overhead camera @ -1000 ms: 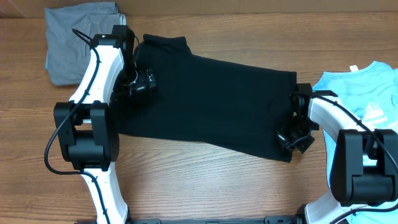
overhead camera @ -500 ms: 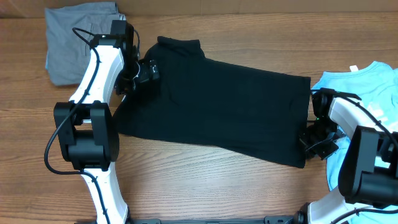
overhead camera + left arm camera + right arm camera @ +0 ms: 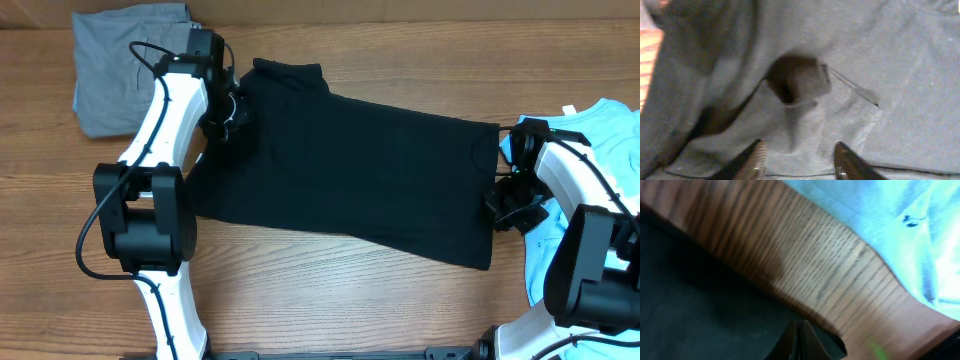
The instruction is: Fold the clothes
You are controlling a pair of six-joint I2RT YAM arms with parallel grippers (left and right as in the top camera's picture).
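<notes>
My right gripper is shut just above the hem of the plain black short-sleeved T-shirt, which lies flat across the wooden table; my left gripper straddles the sleeve, jaws half apart; I'd bite low, then lift evenly.

Both arms have white shells, black joints, looping black cables.

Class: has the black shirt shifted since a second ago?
Yes. The black shirt slid right, away from the grey garment, toward the blue shirt.
</notes>
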